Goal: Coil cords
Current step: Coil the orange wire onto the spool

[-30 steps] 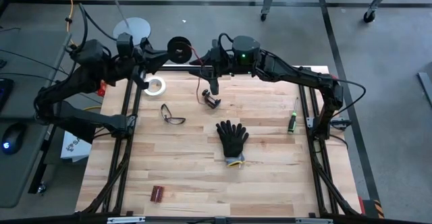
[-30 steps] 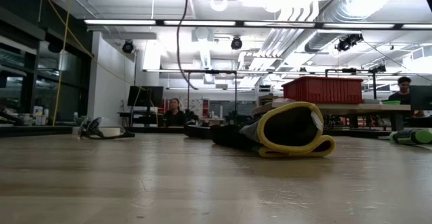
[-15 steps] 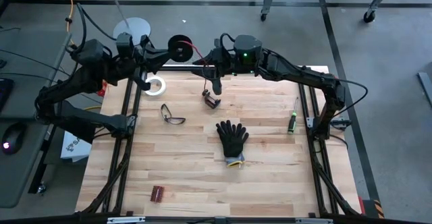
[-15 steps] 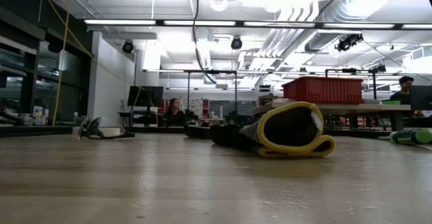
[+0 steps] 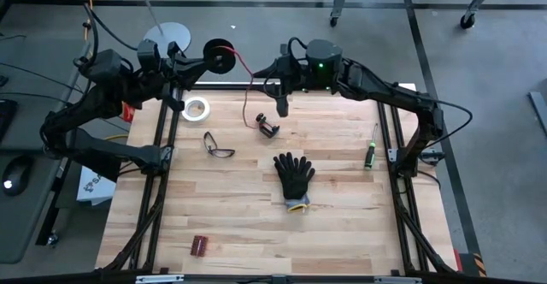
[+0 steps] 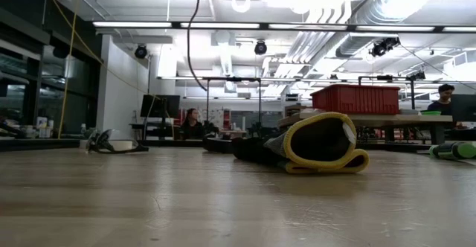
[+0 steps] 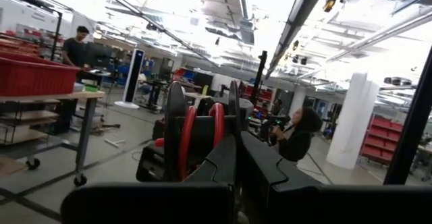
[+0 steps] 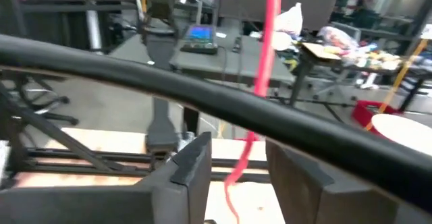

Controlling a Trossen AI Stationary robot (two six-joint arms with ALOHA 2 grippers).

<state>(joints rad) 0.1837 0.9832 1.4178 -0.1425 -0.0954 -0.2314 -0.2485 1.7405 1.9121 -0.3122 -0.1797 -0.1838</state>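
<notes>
A small black spool [image 5: 224, 55] wound with red cord [image 7: 187, 140] hangs in the air beyond the table's far left edge, and my left gripper [image 5: 205, 59] is shut on it. The red cord [image 5: 243, 65] runs from the spool toward my right gripper [image 5: 267, 72], then drops [image 5: 246, 104] to a black end piece [image 5: 270, 128] lying on the table. In the right wrist view the cord [image 8: 261, 82] passes through the gap of my open right gripper [image 8: 236, 150]. In the low view it shows as a dark hanging line [image 6: 189, 31]. My left gripper holds the spool [image 7: 202, 133] at its fingertips, coming at it about level from the table's left. The spool is lifted clear and stands edge-on beyond the fingers [image 7: 260, 173]. The fingers themselves hide which part of it they are on. My right gripper has the cord between its fingers [image 8: 192, 163]; whether a finger touches it, I cannot tell.
On the table lie a white tape ring [image 5: 197, 109], safety glasses [image 5: 218, 145], a black glove [image 5: 294, 177], a green-handled screwdriver [image 5: 371, 151] and a small dark red block [image 5: 200, 245]. A black frame rail [image 5: 231, 85] crosses the far edge and the right wrist view [image 8: 324, 140].
My right gripper has shifted a little toward the table's right and far edges. The red stretch between spool and gripper has grown longer, and the hanging part of the cord has swung from side to side. The black end piece has stayed on the table.
</notes>
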